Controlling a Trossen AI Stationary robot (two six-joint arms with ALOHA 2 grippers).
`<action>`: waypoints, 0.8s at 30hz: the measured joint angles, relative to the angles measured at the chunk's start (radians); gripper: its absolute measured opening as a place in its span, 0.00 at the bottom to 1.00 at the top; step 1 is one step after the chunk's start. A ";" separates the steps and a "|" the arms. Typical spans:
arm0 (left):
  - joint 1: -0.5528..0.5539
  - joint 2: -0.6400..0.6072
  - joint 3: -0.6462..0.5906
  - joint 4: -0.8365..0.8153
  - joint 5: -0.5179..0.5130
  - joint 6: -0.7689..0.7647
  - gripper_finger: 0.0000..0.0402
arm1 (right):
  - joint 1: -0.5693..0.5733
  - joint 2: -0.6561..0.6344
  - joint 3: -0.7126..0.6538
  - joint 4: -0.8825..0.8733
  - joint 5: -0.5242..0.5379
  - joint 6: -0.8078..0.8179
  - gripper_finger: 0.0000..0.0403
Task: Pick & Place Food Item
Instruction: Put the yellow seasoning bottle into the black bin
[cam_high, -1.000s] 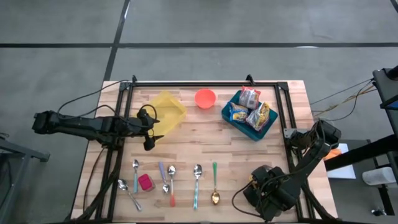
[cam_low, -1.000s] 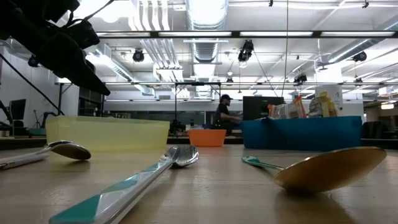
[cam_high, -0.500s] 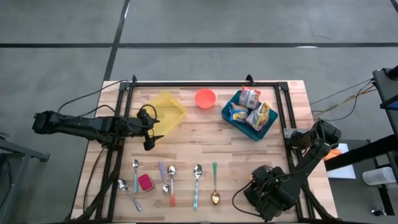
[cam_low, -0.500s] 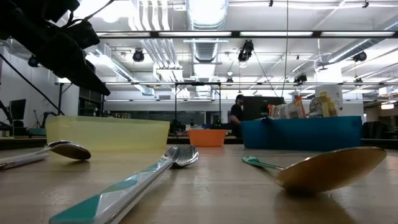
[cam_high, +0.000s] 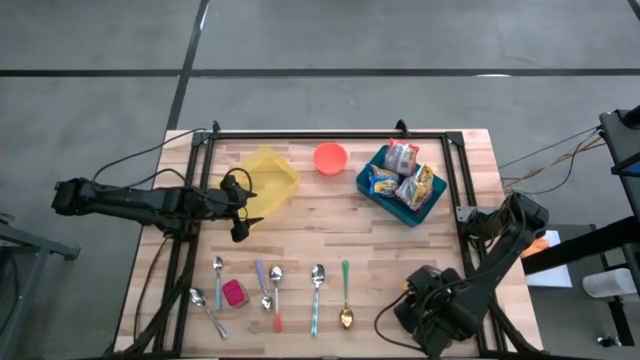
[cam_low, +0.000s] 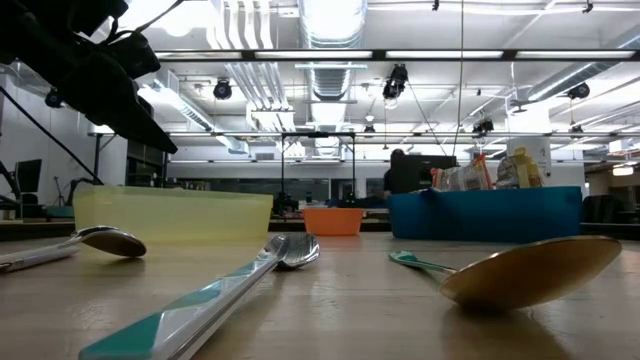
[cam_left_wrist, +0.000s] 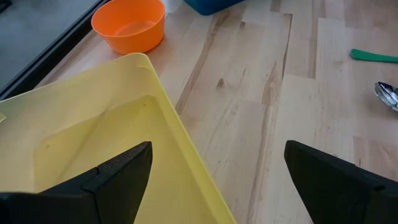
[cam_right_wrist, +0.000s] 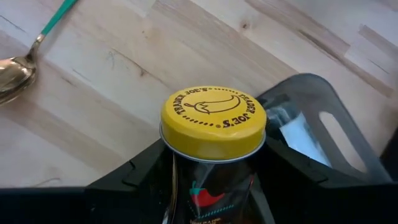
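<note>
A jar with a yellow lid (cam_right_wrist: 213, 121) and a printed label stands upright between the fingers of my right gripper (cam_right_wrist: 214, 193), which is shut on it near the table's front right (cam_high: 432, 310). The arm hides the jar in the high view. My left gripper (cam_high: 243, 215) waits open at the table's left, over the near corner of the yellow tub (cam_left_wrist: 93, 137). A blue bin (cam_high: 400, 205) at the back right holds several snack packets (cam_high: 402, 157). My right gripper pinches the jar's glass body just below the lid (cam_right_wrist: 211, 177) between its two fingers (cam_right_wrist: 140, 174), one on each side. The fingers come from above, pointing steeply down. The jar stays upright; its base is hidden, so I cannot tell whether it is off the table.
An orange bowl (cam_high: 330, 157) sits at the back middle. Several spoons (cam_high: 317, 285) and a small pink item (cam_high: 233, 293) lie along the front; a gold spoon (cam_right_wrist: 15, 71) is near the jar. A grey plastic piece (cam_right_wrist: 323, 124) lies beside the jar.
Neither arm has visibly moved. In the low view a person in the room behind the table has walked toward the right.
</note>
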 joint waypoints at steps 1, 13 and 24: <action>0.000 0.000 0.000 0.000 0.000 0.000 0.92 | 0.001 0.000 0.016 -0.013 -0.008 0.000 0.51; 0.000 0.000 0.000 0.000 0.000 0.003 0.92 | 0.002 -0.001 0.108 -0.020 -0.204 0.003 0.51; 0.000 0.000 0.000 0.000 0.000 0.003 0.92 | 0.002 0.019 0.087 -0.030 -0.220 -0.002 0.51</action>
